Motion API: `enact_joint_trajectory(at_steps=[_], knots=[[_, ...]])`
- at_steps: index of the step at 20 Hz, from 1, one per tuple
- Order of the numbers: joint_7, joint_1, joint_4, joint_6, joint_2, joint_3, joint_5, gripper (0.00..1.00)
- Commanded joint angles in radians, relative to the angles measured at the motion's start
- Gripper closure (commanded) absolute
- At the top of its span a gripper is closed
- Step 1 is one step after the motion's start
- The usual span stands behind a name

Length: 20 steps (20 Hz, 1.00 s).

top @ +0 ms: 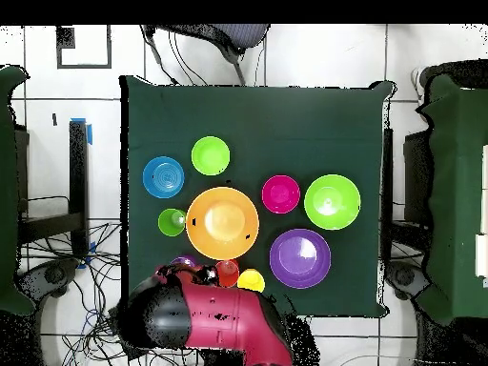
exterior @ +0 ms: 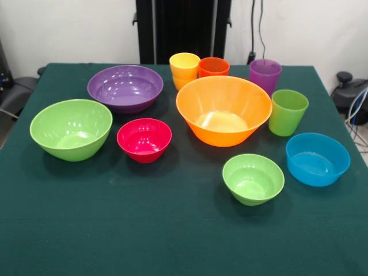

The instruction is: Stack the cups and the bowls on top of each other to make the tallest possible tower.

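While unstacked, six glossy round bowls [exterior: 223, 109] dot green cloth [exterior: 144, 230].

Glossy plastic bowls: orange [exterior: 223, 110], purple [exterior: 125, 88], large light green [exterior: 71, 129], magenta-red [exterior: 144, 140], small light green [exterior: 253, 179], blue [exterior: 318, 159]. Dark green cloth counter [exterior: 144, 230]. Red-and-black arm [top: 214, 322].

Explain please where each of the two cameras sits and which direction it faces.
Front view: it sits across the table from the robot and faces the black pedestal; no arm shows.
Overhead view: it hangs above the table, looks straight down, with the robot's base at the bottom; the red and black arm shows there.
Shared: the orange bowl, purple bowl and blue bowl, turned half round between views.
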<state>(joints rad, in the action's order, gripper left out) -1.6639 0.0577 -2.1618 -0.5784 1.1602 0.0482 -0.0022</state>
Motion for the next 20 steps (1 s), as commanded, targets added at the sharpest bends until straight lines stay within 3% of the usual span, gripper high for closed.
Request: enact_joint_trajectory(at_steps=[1, 20], knots=[[-0.061, 0.074, 0.038, 0.078, -0.166, -0.083, -0.021, 0.0], [0.034, 0.204, 0.124, 0.05, -0.263, -0.145, -0.084, 0.0]])
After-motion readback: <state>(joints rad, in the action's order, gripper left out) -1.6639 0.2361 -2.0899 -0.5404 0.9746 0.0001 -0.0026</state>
